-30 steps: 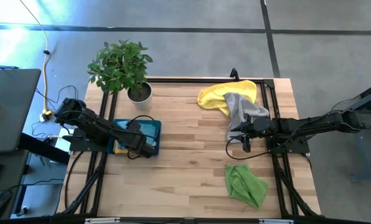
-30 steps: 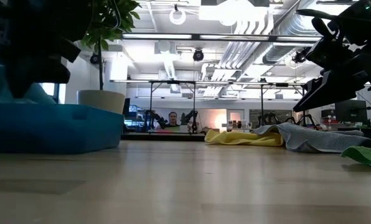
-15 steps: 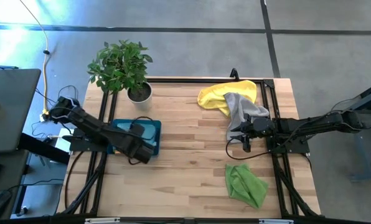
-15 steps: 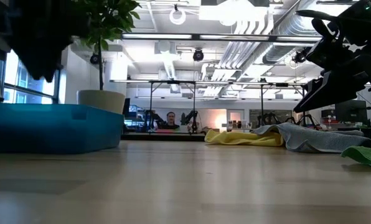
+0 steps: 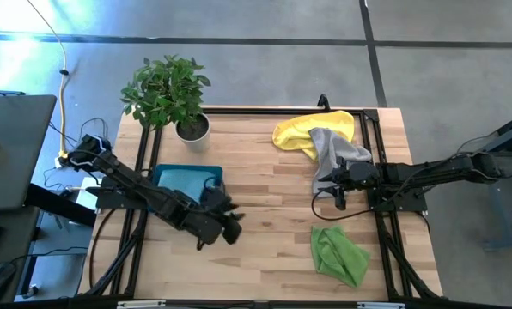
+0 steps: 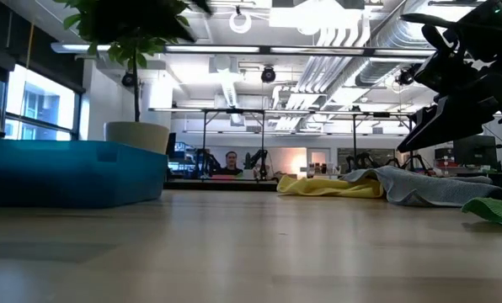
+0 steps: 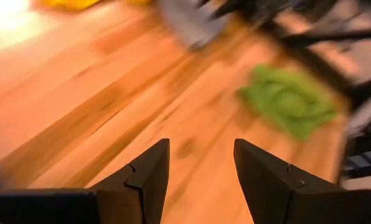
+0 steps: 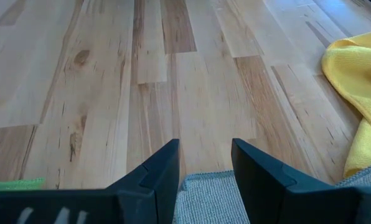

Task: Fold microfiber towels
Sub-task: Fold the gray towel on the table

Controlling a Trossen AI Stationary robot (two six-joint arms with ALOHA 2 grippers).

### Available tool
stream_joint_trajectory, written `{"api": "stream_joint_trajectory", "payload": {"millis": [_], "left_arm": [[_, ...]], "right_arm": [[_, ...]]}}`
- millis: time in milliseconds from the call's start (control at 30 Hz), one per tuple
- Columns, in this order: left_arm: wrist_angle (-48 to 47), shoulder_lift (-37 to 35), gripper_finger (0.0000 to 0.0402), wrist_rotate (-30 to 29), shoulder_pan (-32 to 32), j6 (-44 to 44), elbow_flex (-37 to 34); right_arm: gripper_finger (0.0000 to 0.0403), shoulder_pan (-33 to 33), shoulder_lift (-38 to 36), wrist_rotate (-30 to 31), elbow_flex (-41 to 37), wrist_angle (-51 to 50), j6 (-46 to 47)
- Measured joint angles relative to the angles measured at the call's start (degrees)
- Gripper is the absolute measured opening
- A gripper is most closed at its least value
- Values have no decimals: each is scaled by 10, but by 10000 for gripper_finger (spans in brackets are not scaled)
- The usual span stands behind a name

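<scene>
From above, we see the left gripper (image 5: 230, 225) has swung off the teal tray (image 5: 187, 178) over bare planks. Low view: crumpled yellow towel (image 6: 328, 186), grey towel (image 6: 419, 185). Wrist views: left fingers (image 7: 142, 180) spread, empty; right gripper (image 8: 204, 168) parted above grey towel

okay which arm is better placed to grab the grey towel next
The right arm, most likely. Its claw hangs open right at the grey towel's near edge, and the right wrist view shows grey cloth between its fingers. The left claw is open too, but sits across the table near the teal tray.
</scene>
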Motion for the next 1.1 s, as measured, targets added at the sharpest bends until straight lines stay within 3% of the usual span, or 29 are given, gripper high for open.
{"api": "stream_joint_trajectory", "payload": {"millis": [300,867,1100], "left_arm": [[238,37,170,19,-3,158,2],[340,135,170,77,-7,170,1],[368,145,170,85,-10,184,-1]], "right_arm": [[138,0,-2,0,0,-5,0],[138,-6,1,-17,-1,-7,0],[138,-7,3,-25,-1,-12,0]]}}
